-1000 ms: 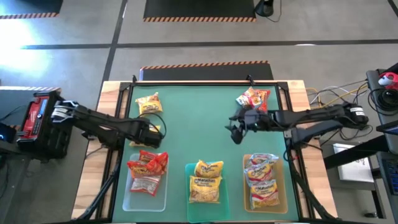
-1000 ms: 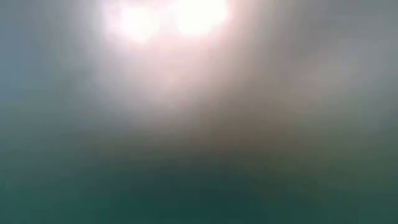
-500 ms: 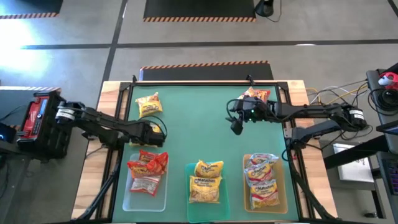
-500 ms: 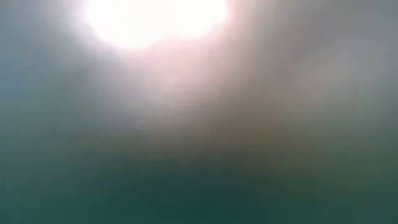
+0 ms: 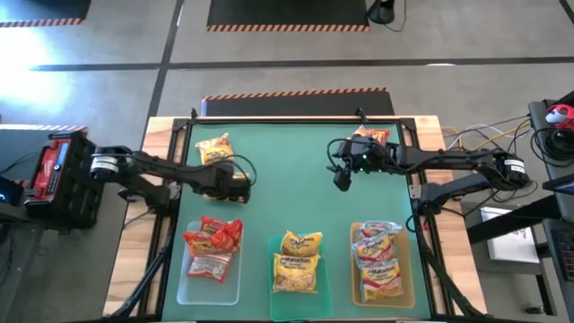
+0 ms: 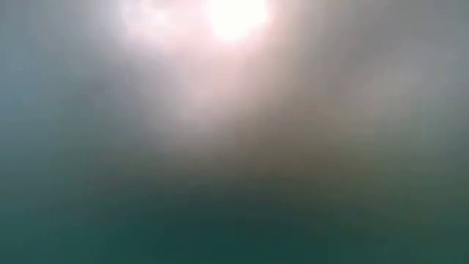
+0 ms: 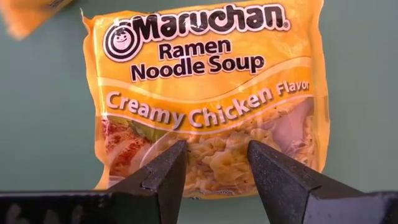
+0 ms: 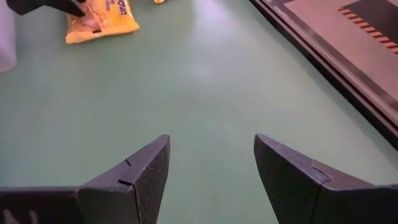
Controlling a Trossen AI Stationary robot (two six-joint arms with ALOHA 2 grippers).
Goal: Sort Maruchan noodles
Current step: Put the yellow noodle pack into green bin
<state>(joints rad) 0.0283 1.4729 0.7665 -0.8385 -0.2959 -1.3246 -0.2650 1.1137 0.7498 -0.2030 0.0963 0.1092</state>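
A yellow Creamy Chicken Maruchan packet [image 7: 205, 93] lies flat on the green mat; the right wrist view shows it farther off [image 8: 102, 22]. My left gripper [image 7: 214, 149] [image 5: 233, 184] is open above it, fingertips over the packet's edge. A second yellow packet [image 5: 214, 150] lies toward the far left of the mat. A red-orange packet [image 5: 369, 138] lies at the far right, partly under my right arm. My right gripper [image 8: 211, 140] [image 5: 340, 182] is open over bare mat, holding nothing. The low view shows only blur. My left gripper comes from above, its two fingers [image 7: 168, 168] spread over the packet's edge below the noodle picture [image 7: 214, 168]. The packet lies flat on the mat. I cannot tell whether the fingertips touch it.
Along the near edge stand a clear tray [image 5: 186, 278] with red packets, a teal tray [image 5: 273, 296] with yellow packets and an amber tray [image 5: 357, 296] with white-labelled packets. Bare mat lies between the arms in the middle. A raised black frame borders the mat.
My left gripper has moved toward the table's right and slightly toward the far edge, staying over the yellow packet. My right gripper has drawn back toward the far edge, and its arm now covers more of the red-orange packet.
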